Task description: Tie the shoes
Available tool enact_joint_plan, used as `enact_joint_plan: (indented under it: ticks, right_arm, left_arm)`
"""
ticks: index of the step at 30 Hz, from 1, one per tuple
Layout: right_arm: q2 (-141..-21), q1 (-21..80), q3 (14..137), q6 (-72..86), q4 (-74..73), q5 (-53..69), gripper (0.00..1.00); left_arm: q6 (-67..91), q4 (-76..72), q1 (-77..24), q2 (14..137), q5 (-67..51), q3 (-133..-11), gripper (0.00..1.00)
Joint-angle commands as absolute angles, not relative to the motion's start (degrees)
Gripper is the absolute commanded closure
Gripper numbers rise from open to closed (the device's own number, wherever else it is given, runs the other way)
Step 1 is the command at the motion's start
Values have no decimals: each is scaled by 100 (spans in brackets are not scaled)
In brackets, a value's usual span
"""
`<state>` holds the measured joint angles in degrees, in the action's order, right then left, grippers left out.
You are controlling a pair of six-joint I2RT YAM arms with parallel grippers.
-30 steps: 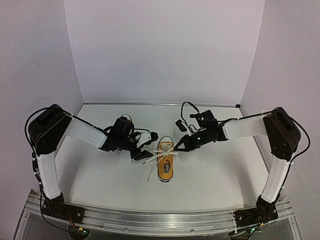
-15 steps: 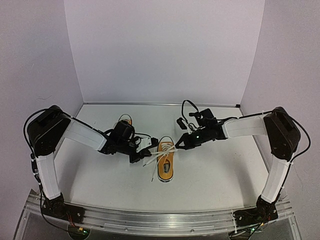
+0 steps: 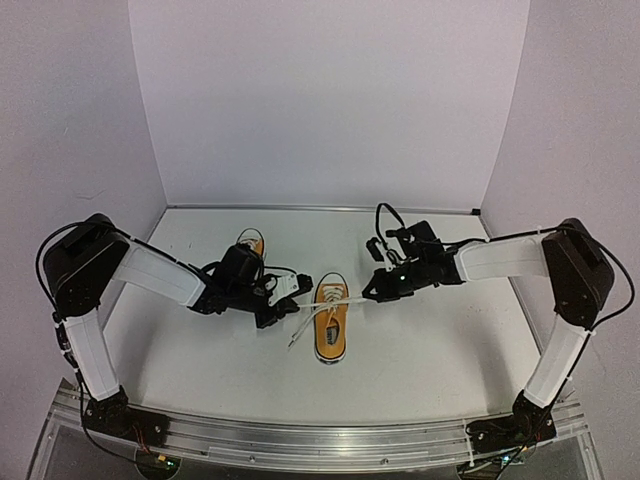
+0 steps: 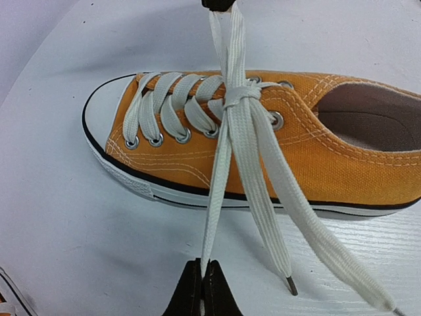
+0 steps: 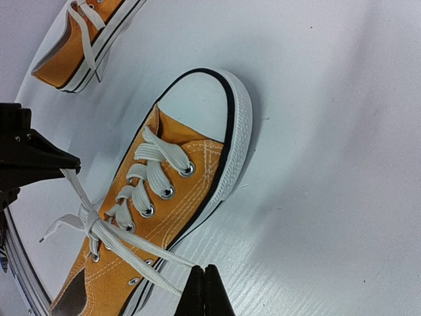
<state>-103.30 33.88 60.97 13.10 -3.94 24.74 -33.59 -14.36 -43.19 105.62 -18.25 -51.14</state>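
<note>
One orange-yellow sneaker (image 3: 331,335) lies mid-table, toe toward the far wall. Its white laces are tied in a bow over the tongue. My left gripper (image 4: 201,264) is shut on one lace loop, pulled taut to the shoe's left (image 3: 298,292). My right gripper (image 5: 204,270) is shut on a folded lace strand on the shoe's right (image 3: 370,293). Two loose lace ends (image 4: 291,285) trail on the table. The second sneaker (image 3: 250,241) lies behind my left arm, partly hidden; it also shows in the right wrist view (image 5: 72,52).
White table (image 3: 430,350) with white walls at the back and sides. The metal rail (image 3: 320,440) with both arm bases runs along the near edge. My left gripper's black fingers (image 5: 39,161) show at the left of the right wrist view.
</note>
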Motion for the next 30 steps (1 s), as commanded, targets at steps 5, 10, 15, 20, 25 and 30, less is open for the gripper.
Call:
enact_joint_plan:
  ticks: [5,10,15,20,25,30]
  right_arm:
    - [-9919,3046,5881,1532,-475,1242,100]
    - [-9926,3020,5863,1559,-450,1153,100]
    - [-9917,3000,5857,1567,-379,1271,100]
    - [-10091,3227,6362,1538,-60,2267,100]
    - [-10436,3499,7072,1462,-71,2600,100]
    - [-10395,3499,6981,1377,-151,2959,87]
  left_arm:
    - [-3162,-1356,-4228,10155,-1221,-4698,100]
    - [-3152,-1369,-4219,10134,-1214,-4682,100]
    - [-3102,-1430,-4212,10068,-1215,-4685,100]
    - [-3090,-1190,-4396,9838,-1911,-5217,100]
    - [-3521,-609,-4747,10197,-1915,-5837,100]
    - [-3579,-297,-4790,10401,-1694,-5961,98]
